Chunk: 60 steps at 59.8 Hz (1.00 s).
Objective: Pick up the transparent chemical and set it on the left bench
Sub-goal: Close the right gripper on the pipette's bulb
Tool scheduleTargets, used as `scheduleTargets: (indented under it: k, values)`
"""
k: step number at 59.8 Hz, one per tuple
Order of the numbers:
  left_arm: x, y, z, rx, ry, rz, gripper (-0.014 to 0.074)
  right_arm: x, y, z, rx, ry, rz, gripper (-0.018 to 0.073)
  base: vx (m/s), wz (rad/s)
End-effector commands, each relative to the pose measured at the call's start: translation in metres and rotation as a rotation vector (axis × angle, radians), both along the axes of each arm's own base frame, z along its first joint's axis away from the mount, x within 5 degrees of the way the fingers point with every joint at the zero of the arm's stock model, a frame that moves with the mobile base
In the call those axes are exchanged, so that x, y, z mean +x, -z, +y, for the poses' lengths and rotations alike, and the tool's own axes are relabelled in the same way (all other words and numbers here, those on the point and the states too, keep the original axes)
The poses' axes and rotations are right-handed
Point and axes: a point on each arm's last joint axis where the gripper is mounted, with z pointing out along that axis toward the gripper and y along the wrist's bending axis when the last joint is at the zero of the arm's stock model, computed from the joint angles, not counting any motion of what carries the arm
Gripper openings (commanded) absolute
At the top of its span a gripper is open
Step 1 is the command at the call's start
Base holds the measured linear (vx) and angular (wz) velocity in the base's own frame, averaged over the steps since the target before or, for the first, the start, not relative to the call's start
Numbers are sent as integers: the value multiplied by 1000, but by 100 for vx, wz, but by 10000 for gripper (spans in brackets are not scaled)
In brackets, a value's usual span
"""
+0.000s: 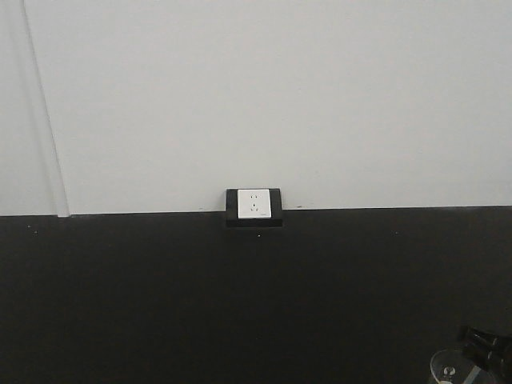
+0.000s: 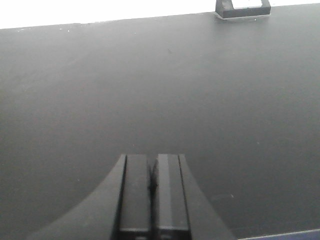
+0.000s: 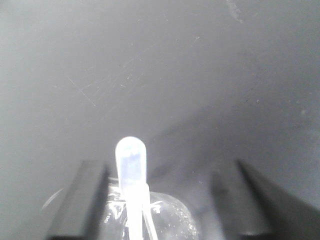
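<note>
The front view faces the wall (image 1: 240,96) and socket (image 1: 254,205) squarely across the benchtop (image 1: 160,304); the left wrist view skims low over it toward the same socket; the right wrist view looks steeply down, close over the beaker (image 3: 170,221).

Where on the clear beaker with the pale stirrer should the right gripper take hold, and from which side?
Probably the round glass wall of the beaker, below the rim, approached level from the side with one finger either side, as the open right gripper now straddles it. The pale stirrer stands up out of the mouth, so coming from above would likely knock it.
</note>
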Motion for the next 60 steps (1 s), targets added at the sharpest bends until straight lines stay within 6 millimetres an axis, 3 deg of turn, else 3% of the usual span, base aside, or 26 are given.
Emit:
scheduleTargets:
  k: [1, 12, 21, 60]
  values:
    - [-1, -3, 0, -14, 1, -81, -3, 5, -19, -4, -34, 18, -79, 319, 0, 0]
    - [-1, -3, 0, -14, 1, -81, -3, 5, -19, -4, -34, 18, -79, 100, 0, 0]
    - [-1, -3, 0, -14, 1, -81, -3, 5, -19, -4, -34, 18, -79, 11, 0, 0]
    - [-1, -3, 0, -14, 1, -81, -3, 7, -24, -6, -111, -22, -100, 17, 0, 0]
